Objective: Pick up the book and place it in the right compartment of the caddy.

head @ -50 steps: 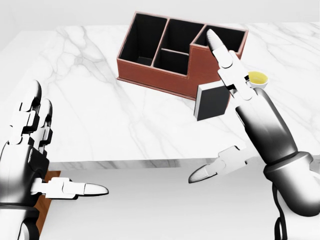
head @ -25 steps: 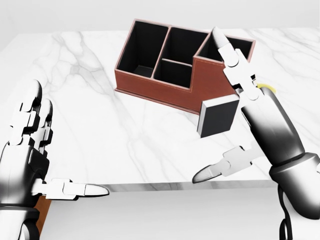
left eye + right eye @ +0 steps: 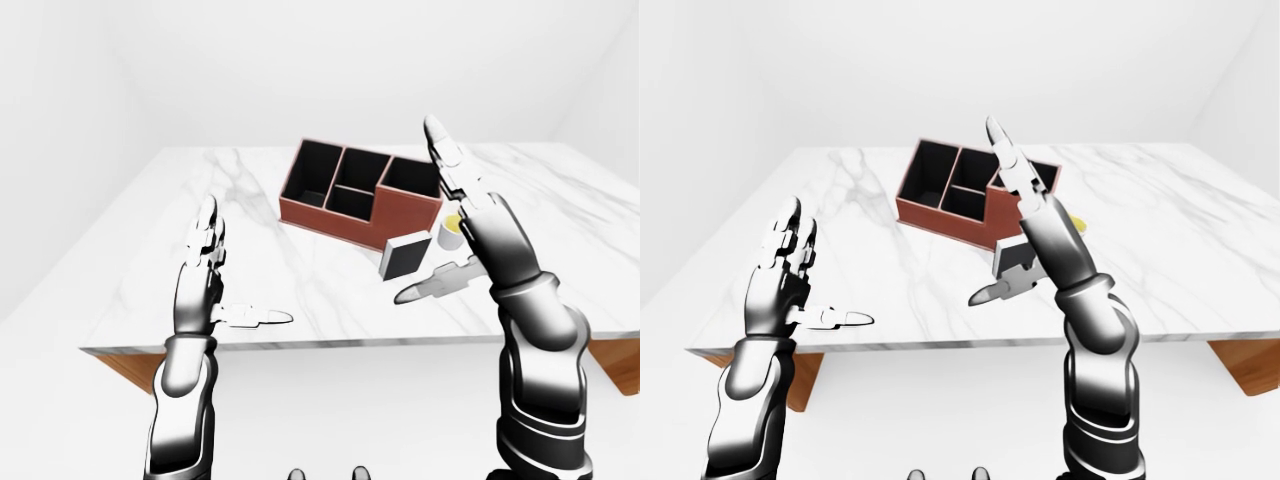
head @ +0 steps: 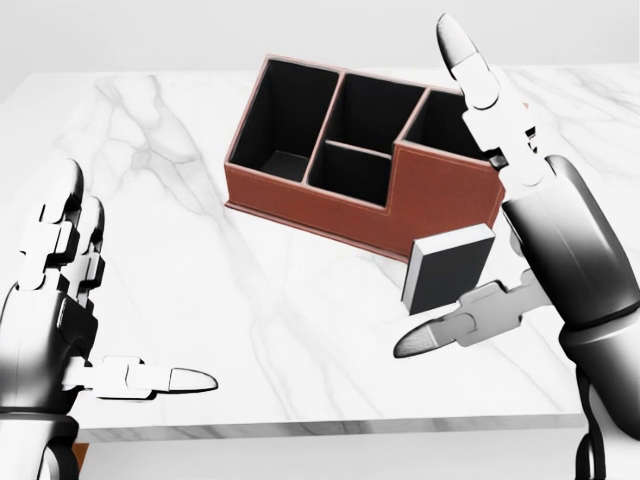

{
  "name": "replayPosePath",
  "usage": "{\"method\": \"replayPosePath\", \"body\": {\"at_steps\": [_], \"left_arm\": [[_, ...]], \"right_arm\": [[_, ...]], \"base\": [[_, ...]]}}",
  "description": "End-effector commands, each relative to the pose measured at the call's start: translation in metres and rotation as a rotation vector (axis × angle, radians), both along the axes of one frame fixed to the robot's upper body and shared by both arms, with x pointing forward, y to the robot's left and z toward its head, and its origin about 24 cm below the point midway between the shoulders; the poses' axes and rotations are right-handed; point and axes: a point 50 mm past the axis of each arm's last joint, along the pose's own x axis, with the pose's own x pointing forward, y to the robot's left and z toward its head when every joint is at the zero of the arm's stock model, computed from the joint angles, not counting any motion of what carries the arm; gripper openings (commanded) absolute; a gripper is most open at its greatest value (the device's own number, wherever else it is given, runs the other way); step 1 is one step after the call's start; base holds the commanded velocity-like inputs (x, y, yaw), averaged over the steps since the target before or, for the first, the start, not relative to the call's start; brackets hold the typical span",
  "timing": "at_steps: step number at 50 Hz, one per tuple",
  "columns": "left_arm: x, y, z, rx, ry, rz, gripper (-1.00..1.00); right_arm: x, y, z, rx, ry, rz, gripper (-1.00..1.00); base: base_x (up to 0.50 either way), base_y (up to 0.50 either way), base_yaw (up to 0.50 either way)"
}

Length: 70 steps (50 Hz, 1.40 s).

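Observation:
The book point(image 4: 447, 270), dark with a pale edge, stands tilted on the marble table point(image 4: 200, 260), against the near wall of the red-brown caddy point(image 4: 340, 212) below its right compartment point(image 4: 445, 125). My right hand point(image 4: 430, 188) is open beside the book, fingers pointing up over that compartment and thumb point(image 4: 450, 330) stretched out just under the book. No finger closes round it. My left hand point(image 4: 137, 278) is open and holds nothing, at the left of the head view over the table's near edge.
A small white cup with yellow contents point(image 3: 452, 230) stands to the right of the caddy, hidden behind my right arm in the head view. The caddy has a long left compartment and two small middle ones, all dark inside. Brown table legs point(image 3: 128, 366) show under the slab.
The whole picture has shifted down: the camera moved closer over the table. Book and caddy kept their places relative to each other. My right hand now reaches further over the caddy.

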Motion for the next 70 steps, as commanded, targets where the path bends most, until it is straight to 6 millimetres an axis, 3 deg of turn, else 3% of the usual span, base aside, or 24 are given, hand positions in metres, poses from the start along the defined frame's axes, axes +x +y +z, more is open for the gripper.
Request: {"method": "replayPosePath", "body": {"at_steps": [1, 61, 67, 70], "left_arm": [[0.0, 0.0, 0.001, 0.006, -0.006, 0.003, 1.0], [0.001, 0.001, 0.0, 0.024, -0.012, 0.007, 1.0], [0.001, 0.001, 0.0, 0.025, -0.016, 0.006, 1.0], [0.0, 0.001, 0.0, 0.024, -0.015, 0.006, 1.0]], "right_arm": [[-0.002, -0.001, 0.004, -0.008, -0.018, -0.002, 1.0], [-0.011, -0.005, -0.002, -0.023, 0.004, -0.005, 1.0], [-0.012, -0.009, -0.01, -0.053, 0.025, -0.079, 1.0], [-0.02, -0.004, -0.01, -0.116, -0.051, -0.079, 1.0]], "base": [[0.25, 0.0, 0.0], [0.24, 0.0, 0.0], [0.04, 0.0, 0.0], [0.0, 0.0, 0.0]]}}
